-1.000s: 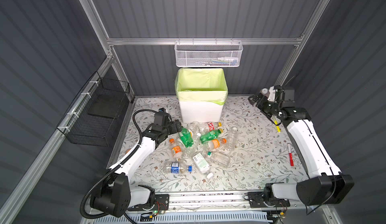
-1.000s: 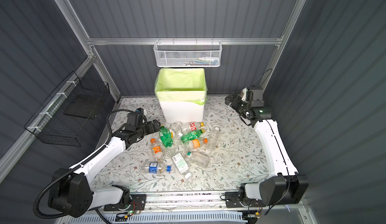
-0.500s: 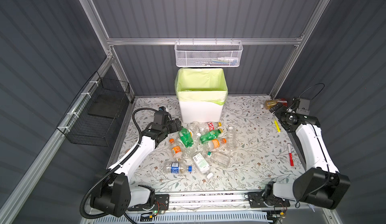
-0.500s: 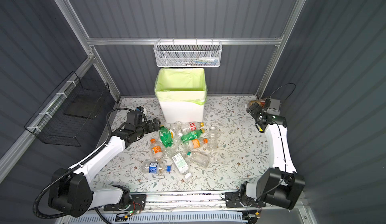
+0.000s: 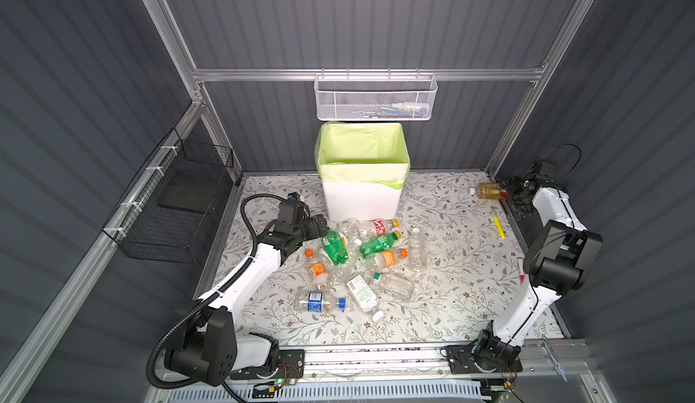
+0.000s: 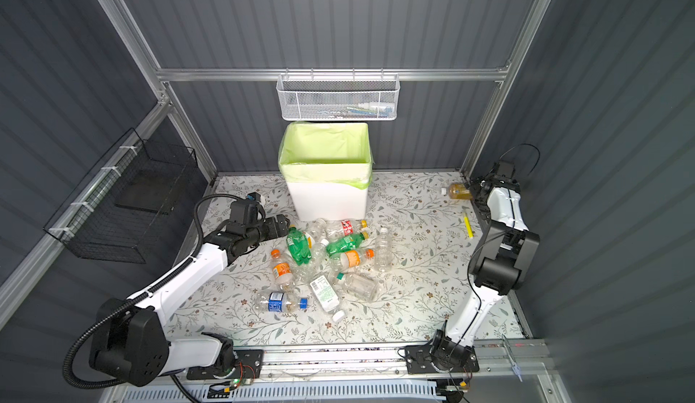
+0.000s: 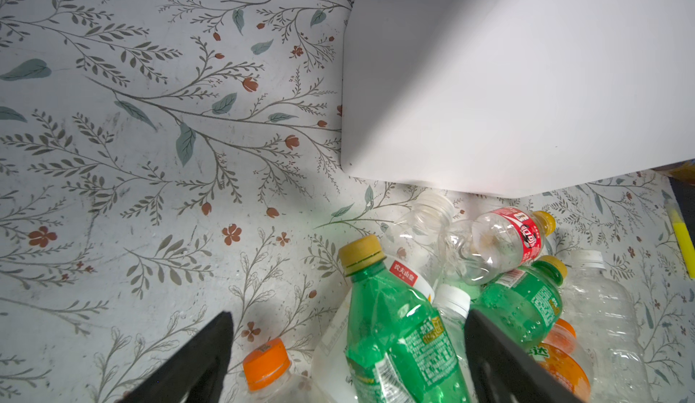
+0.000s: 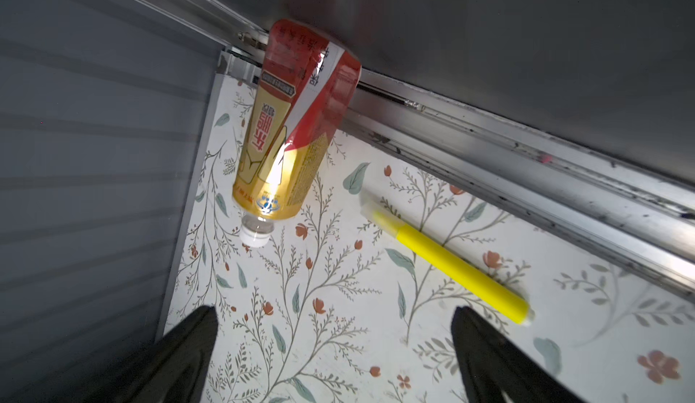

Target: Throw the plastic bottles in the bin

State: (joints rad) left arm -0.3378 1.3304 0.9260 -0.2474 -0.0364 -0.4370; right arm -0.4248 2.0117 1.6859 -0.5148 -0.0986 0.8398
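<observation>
Little looks done: no bottle shows inside the bin, standing at the middle of the desk's far edge with a pale green liner over its rim, and about a dozen plastic bottles lie heaped just before it, mostly clear and crumpled, two green, caps orange, yellow, blue. The left pincer hangs wide over a green bottle, holding nothing. The right pincer, wide and empty too, faces an amber bottle with a red label lying in the far right corner.
</observation>
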